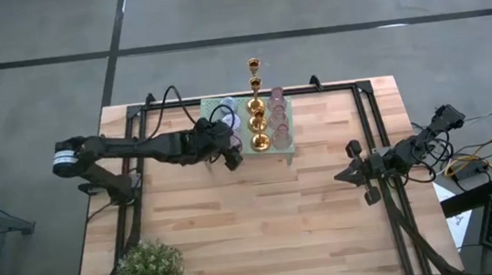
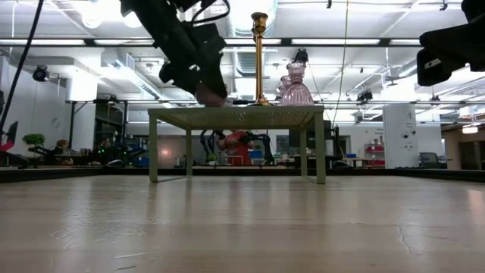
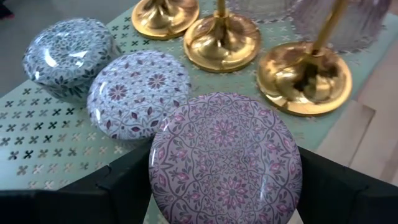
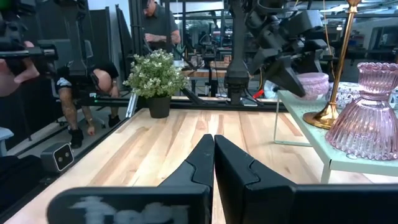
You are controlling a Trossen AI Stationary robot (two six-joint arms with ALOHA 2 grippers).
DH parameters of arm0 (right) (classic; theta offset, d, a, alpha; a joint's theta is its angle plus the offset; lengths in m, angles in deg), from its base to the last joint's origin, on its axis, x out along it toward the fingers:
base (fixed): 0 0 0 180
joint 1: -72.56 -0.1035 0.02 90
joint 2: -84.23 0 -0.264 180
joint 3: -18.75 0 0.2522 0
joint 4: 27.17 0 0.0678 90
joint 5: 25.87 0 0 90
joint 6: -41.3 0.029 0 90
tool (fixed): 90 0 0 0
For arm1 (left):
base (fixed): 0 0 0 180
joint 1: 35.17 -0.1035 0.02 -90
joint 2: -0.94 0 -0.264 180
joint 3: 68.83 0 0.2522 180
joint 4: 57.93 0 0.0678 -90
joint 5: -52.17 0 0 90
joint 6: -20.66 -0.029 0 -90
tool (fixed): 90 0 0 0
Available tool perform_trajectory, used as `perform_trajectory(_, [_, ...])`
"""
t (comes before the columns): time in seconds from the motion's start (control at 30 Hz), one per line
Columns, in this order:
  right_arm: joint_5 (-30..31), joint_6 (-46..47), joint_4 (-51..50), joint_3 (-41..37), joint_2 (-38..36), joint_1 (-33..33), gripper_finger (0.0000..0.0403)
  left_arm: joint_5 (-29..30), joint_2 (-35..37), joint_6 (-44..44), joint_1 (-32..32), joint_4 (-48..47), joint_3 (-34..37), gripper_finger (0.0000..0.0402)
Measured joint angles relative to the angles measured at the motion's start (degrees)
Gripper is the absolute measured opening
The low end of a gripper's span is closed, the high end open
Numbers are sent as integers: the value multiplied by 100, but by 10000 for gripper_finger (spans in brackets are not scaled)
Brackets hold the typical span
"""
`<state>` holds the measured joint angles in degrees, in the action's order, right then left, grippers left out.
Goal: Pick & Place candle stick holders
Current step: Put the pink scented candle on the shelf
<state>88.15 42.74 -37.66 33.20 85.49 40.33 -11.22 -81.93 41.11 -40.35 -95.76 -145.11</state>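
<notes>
A mint-green rack (image 1: 215, 107) stands at the table's far middle. On it are three gold candlesticks (image 1: 257, 111), pink ribbed glass holders (image 1: 279, 116) and three patterned round cups (image 3: 138, 93) (image 3: 68, 56). My left gripper (image 1: 232, 157) is at the rack's near left corner, open around a lilac patterned round cup (image 3: 227, 158). My right gripper (image 1: 340, 177) is shut and empty, over the table's right half and away from the rack; it also shows in the right wrist view (image 4: 214, 140). My left gripper is open around the lilac cup, at two opposite points of its round side wall (image 3: 155, 180), one finger (image 3: 124, 183) on each side. The fingers slant down from the table's left. The cup sits level, top up, on the rack's corner (image 4: 314, 84).
A bushy potted plant (image 1: 148, 274) stands at the table's near left corner. Black frame bars (image 1: 376, 133) run along the table's left and right sides. People (image 4: 158, 25) are in the room beyond the table. Bare wood (image 1: 265, 227) lies between the rack and the near edge.
</notes>
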Motion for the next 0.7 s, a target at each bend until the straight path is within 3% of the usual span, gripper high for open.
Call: perform_trajectory(0.7, [-1,-1,0,0,9,2,8,-58,-266,-33,-52,298,-3,314])
